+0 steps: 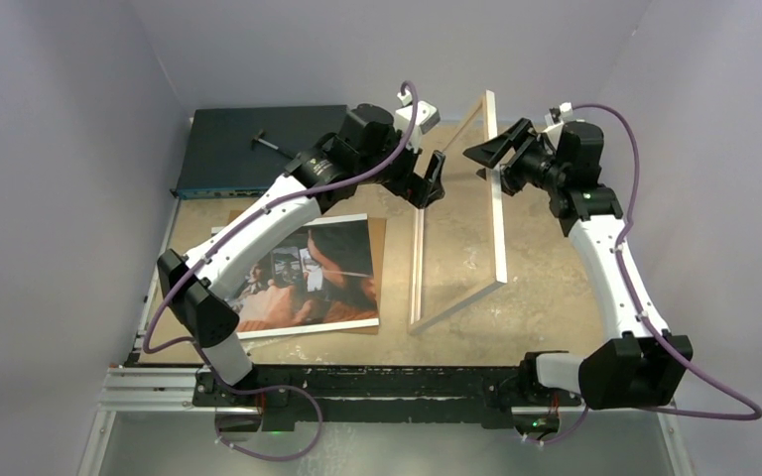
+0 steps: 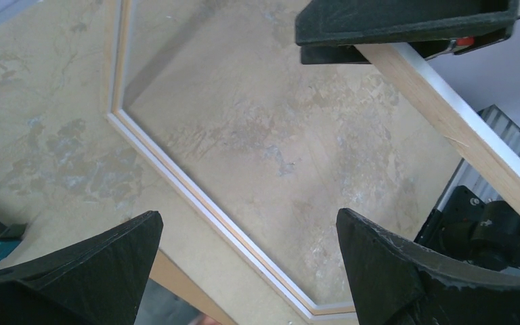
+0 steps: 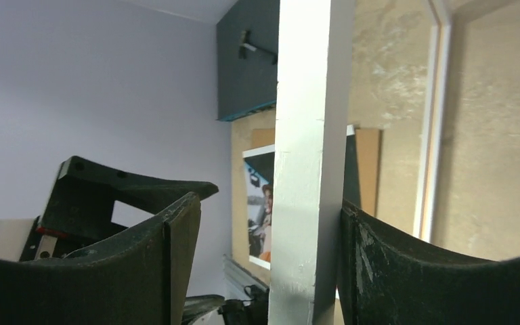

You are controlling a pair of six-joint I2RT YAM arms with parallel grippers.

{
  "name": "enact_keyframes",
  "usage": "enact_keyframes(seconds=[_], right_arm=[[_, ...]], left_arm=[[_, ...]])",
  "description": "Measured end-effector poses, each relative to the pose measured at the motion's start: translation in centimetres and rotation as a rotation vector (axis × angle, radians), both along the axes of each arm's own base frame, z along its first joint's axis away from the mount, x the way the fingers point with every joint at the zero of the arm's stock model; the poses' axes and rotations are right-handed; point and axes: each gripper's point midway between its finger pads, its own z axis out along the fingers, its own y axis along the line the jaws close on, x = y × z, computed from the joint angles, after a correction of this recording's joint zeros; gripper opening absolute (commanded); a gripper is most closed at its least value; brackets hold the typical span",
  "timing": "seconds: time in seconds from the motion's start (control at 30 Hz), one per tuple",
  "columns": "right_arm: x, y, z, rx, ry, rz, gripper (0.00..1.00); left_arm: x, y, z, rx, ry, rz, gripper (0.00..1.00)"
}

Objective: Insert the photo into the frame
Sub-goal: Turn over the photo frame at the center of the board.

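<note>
Top external: tan mottled table (image 1: 556,288), lilac walls (image 1: 60,149); left gripper (image 1: 431,180) apart, right gripper (image 1: 478,164) apart astride frame (image 1: 497,218).

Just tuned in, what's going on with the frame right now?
The frame stands tilted on edge on the table. The right claw straddles its side, jaws open, the wood against one finger. The left claw hangs open nearby, gripping nothing. The photo lies face up on the left, not yet in.
</note>
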Motion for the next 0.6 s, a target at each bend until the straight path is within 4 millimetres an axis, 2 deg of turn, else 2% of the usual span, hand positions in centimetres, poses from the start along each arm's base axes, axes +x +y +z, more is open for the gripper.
enact_keyframes(seconds=[0.13, 0.27, 0.5, 0.6], right_arm=[[0.1, -1.2, -0.1, -0.113, 0.024, -0.033, 0.72], [0.3, -2.6, -0.6, -0.230, 0.019, -0.066, 0.72], [-0.3, -5.2, -4.8, -0.419, 0.088, -0.105, 0.69], [-0.9, -6.0, -7.1, -0.474, 0.139, -0.111, 0.63]], left_arm=[[0.7, 0.5, -1.0, 0.034, -0.018, 0.030, 1.00], [1.2, 1.8, -4.5, 0.118, 0.010, 0.066, 0.98], [2.2, 4.5, -11.4, 0.259, 0.093, 0.123, 0.98], [1.9, 5.3, -13.5, 0.300, 0.125, 0.132, 0.98]])
